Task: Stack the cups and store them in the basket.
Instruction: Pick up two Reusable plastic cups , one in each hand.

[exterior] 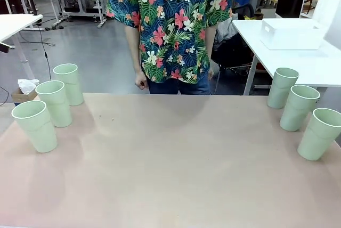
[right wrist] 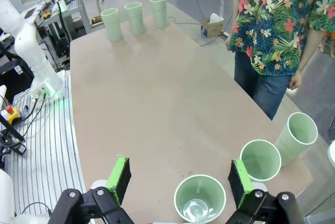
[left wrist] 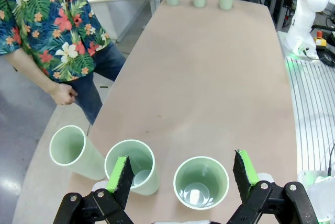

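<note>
Grippers first: left gripper [left wrist: 182, 161] is spread wide and empty, hovering above the nearest cup [left wrist: 201, 183] at the bottom of its wrist view, green pads [left wrist: 119, 174] clear of the rim; two more cups stand in a row to the lower left. The right gripper [right wrist: 179, 165] is likewise spread and empty, over another cup [right wrist: 200, 199] at bottom centre of its view, with two more at lower right. In the front view there are three left cups [exterior: 55, 103] at the left edge of the table [exterior: 170, 174] and three right cups [exterior: 298, 107] at the right edge. All are upright and single, none nested. The basket [exterior: 292, 33] sits on a separate white table [exterior: 319, 65] at upper right, well apart. A person [exterior: 170, 25] stands at top centre, hands down. Judgement: the task is at its start, with nothing stacked or stored; six cups must be nested, then moved to the basket.
</note>
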You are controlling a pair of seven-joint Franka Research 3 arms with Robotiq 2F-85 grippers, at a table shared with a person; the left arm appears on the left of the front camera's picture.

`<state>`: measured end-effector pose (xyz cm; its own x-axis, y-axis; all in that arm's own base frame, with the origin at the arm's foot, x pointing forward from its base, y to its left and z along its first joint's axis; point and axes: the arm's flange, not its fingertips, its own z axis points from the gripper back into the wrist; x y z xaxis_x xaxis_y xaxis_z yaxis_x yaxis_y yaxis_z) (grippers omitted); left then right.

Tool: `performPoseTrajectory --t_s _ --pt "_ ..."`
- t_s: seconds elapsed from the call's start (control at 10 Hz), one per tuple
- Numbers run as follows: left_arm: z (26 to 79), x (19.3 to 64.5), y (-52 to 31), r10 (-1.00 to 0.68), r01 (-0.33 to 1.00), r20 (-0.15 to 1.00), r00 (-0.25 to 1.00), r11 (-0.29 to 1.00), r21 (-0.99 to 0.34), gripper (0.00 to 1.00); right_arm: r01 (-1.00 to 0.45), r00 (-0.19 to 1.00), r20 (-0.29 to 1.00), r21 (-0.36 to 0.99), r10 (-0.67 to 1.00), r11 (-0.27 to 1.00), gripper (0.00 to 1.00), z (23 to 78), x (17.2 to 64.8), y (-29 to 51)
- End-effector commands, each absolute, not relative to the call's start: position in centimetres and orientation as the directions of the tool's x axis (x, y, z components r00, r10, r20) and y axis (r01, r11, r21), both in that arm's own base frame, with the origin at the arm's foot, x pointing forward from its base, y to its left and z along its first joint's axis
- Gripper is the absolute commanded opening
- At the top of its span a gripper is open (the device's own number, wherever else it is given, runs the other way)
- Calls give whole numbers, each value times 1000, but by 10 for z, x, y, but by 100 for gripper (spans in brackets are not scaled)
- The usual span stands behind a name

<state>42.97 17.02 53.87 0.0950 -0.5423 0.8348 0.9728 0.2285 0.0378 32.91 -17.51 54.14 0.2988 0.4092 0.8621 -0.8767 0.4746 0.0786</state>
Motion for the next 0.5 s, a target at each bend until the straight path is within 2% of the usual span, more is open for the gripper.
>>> performPoseTrajectory --t_s 0.0,0.4 --pt "538 429 171 -545 974 833 93 224 38 100 -883 268 877 58 399 466 100 543 332 -175" --pt "538 429 171 -545 974 833 93 224 38 100 -883 268 877 58 399 466 100 543 332 -175"
